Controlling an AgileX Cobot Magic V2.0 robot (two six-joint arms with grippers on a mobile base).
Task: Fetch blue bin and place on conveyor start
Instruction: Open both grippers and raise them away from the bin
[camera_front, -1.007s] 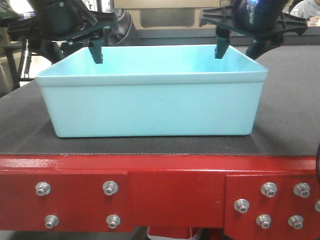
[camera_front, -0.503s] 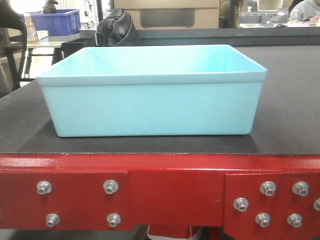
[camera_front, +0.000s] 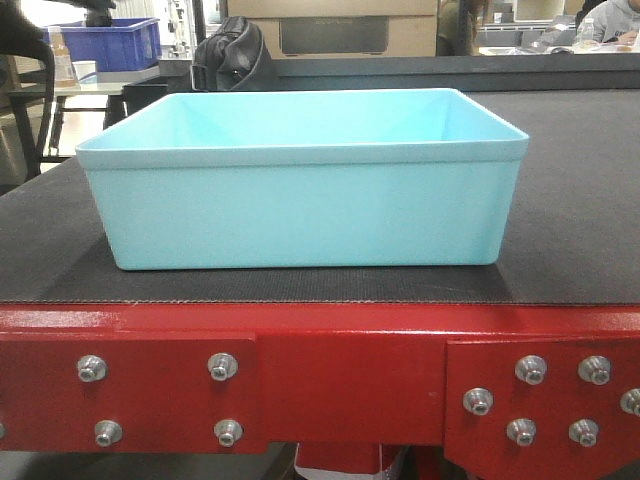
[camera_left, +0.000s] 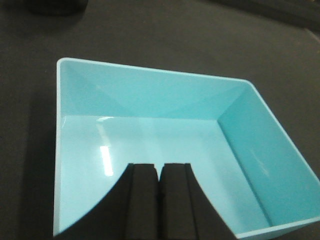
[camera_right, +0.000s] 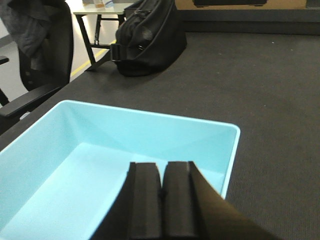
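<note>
On my left, my left gripper (camera_left: 160, 192) hung above the blue bin (camera_front: 300, 190) with its jaws pressed together on nothing. The bin sat flat on the conveyor start (camera_front: 570, 250), just behind the red plate (camera_front: 340, 375). On my right, my right gripper (camera_right: 161, 200) hovered over the bin's near corner, its jaws likewise closed and empty. I judged the placing done; next called only for drawing both arms clear without nudging the bin

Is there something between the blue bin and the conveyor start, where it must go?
Nothing visible. The blue bin already sits on the dark belt, just behind the red plate. Both grippers are shut above it.
</note>
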